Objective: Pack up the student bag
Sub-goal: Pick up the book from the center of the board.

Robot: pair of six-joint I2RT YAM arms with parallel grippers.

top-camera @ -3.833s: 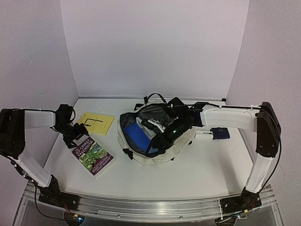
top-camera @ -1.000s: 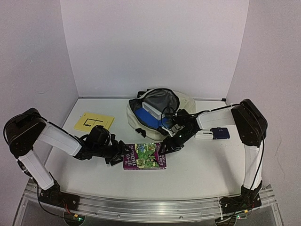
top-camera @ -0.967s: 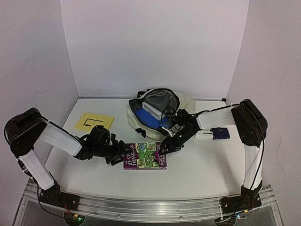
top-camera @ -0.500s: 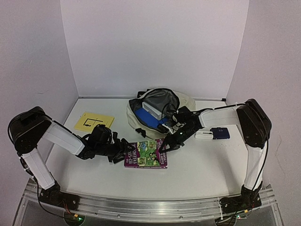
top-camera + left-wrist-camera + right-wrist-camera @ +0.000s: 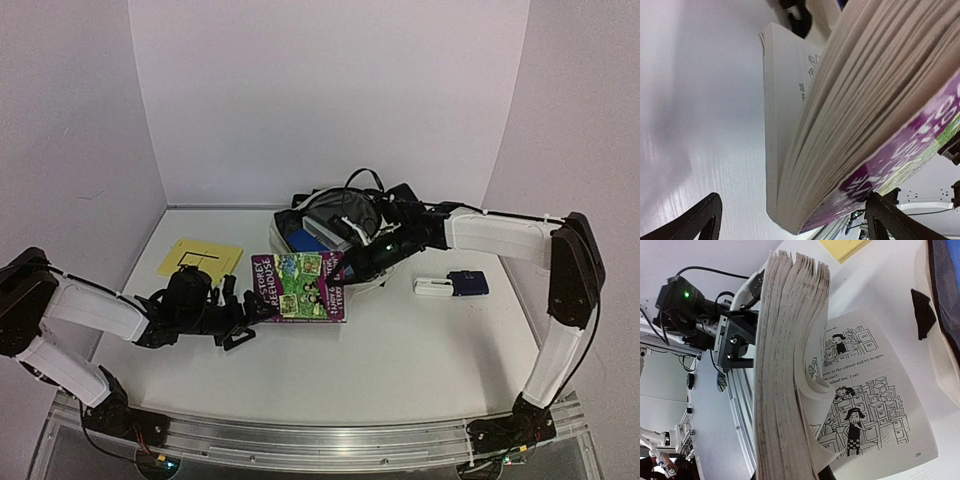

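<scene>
The paperback book (image 5: 298,287), earlier flat on the surface (image 5: 430,350), is now raised, clamped by the jaws of the right gripper (image 5: 347,272). The jaws of the left gripper (image 5: 240,318) stand apart. The student bag (image 5: 340,208) lies behind the book.

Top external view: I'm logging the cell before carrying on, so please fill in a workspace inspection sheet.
Surface: white table, metal rail at near edge.
Job's things: student bag open, blue item inside; book lifted, tilted, pages fanning.
Clutter: yellow pad left; blue-and-white item right.
Grippers: right gripper shut on the book's edge; left gripper open beside it.
Cables: black cable looping above the bag.
Surroundings: plain white walls.
</scene>
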